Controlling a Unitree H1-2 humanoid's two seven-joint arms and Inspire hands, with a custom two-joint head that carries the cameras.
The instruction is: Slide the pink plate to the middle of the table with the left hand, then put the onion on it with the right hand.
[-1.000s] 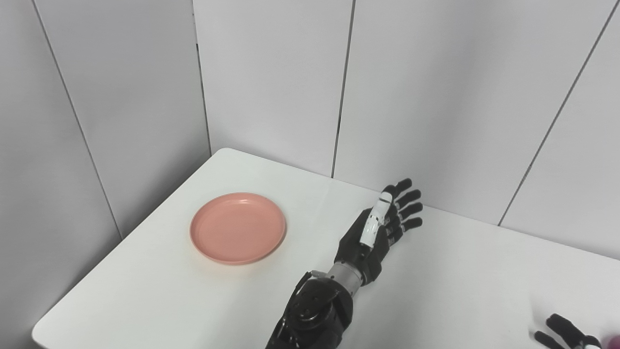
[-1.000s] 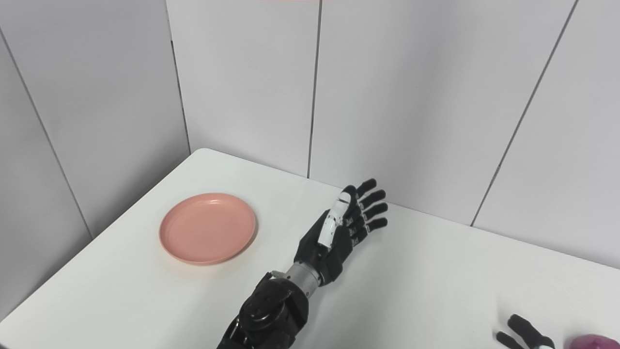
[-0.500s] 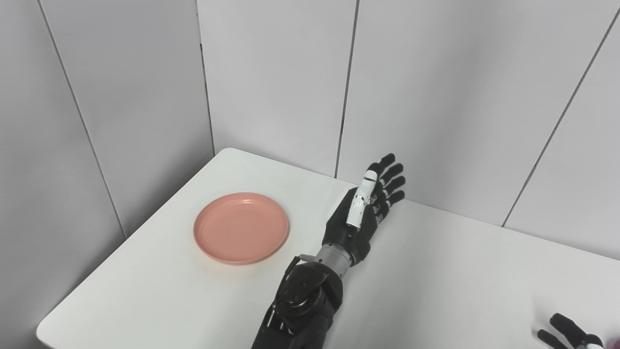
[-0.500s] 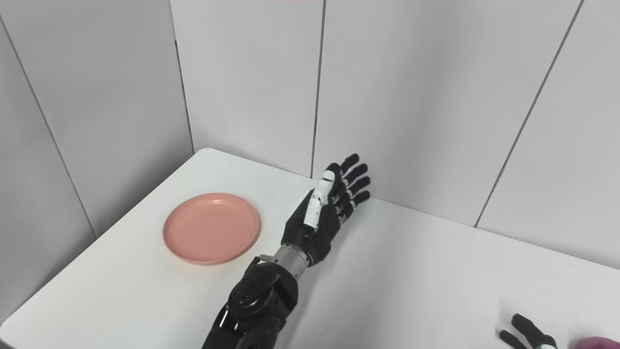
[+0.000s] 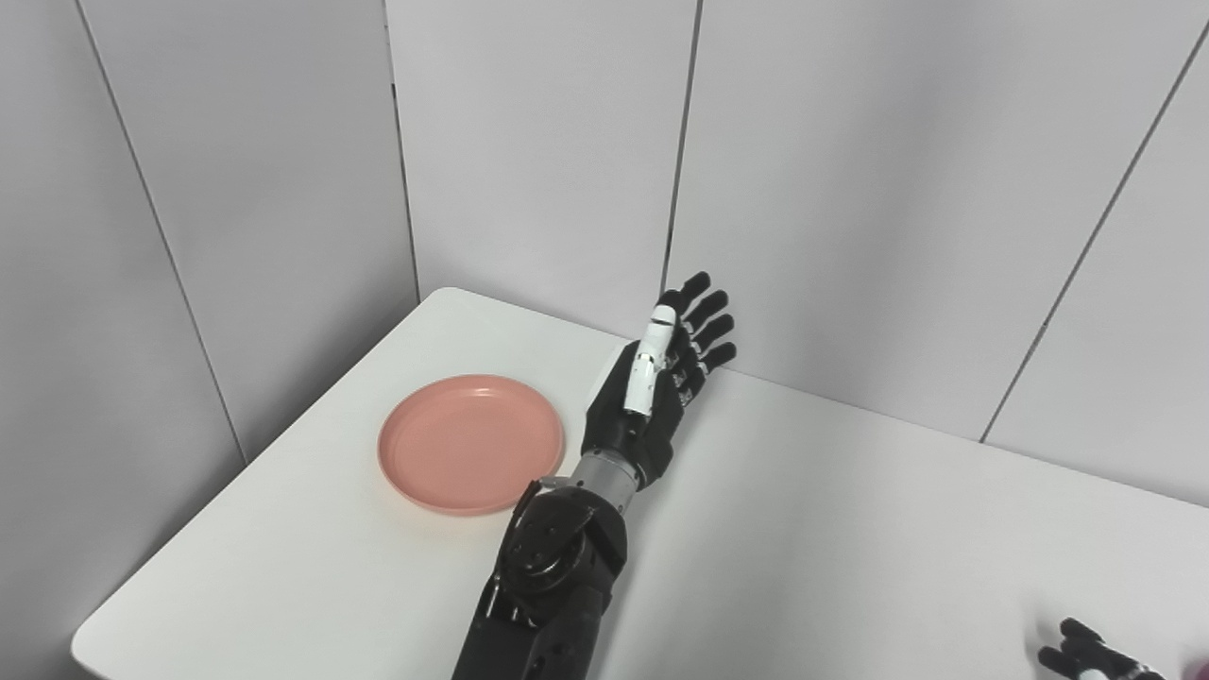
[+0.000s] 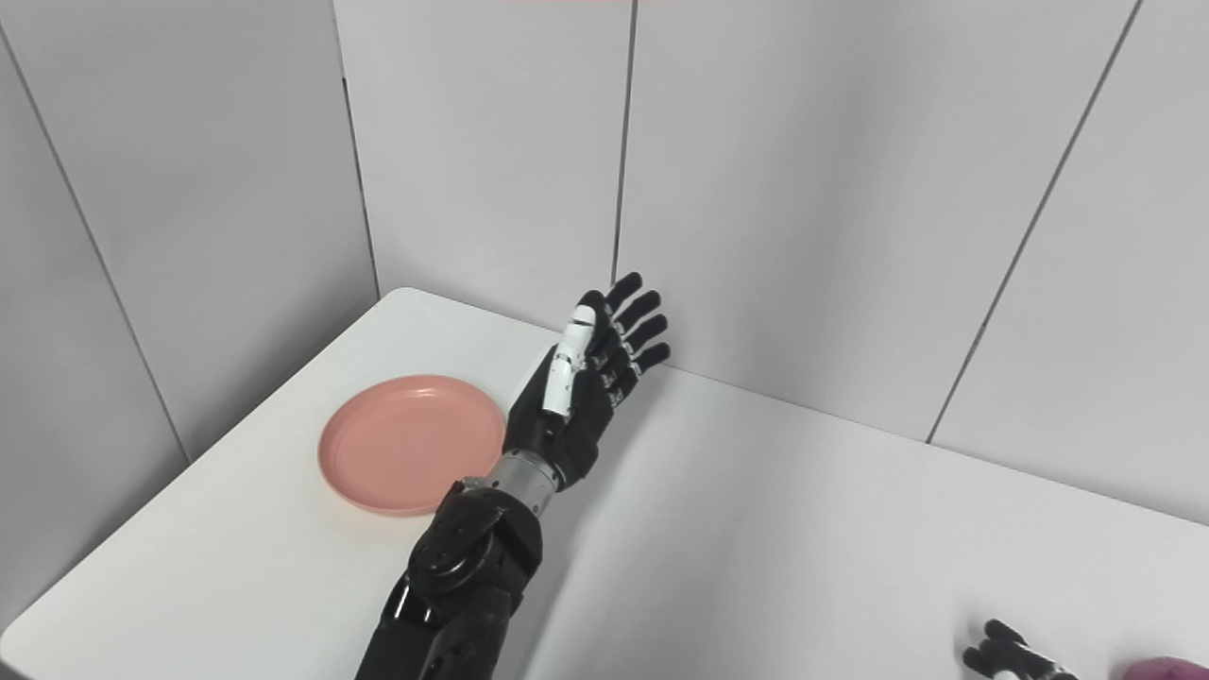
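left eye view: open left hand raised beside the pink plate, onion waiting at the far right

left eye view and right eye view show one white counter [image 5: 850,529] set into a corner of grey wall panels [image 5: 529,151]. the pink plate [image 5: 470,442] lies flat near the counter's left side, close to the back corner and well away from the middle, so the sliding step looks not yet done.

the left hand [image 5: 652,392] is held above the counter just to the right of the plate, palm on edge and fingers [image 5: 708,316] straight and spread, grasping nothing. it does not appear to touch the plate; its black forearm crosses in front of the plate's near right rim. being on the plate's right, the hand looks poised to reach over to the far rim and draw the plate toward the centre, though that is a judgement.

the right hand [image 6: 1011,656] shows only as a few dark fingers at the bottom right edge, low on the counter. whether it is released or clenched cannot be told. just beside it, at the corner of the right eye view, a purple rounded shape is most likely the onion [image 6: 1166,669], mostly cut off. the hand seems parked there so it can pick the onion up once the plate is in place.
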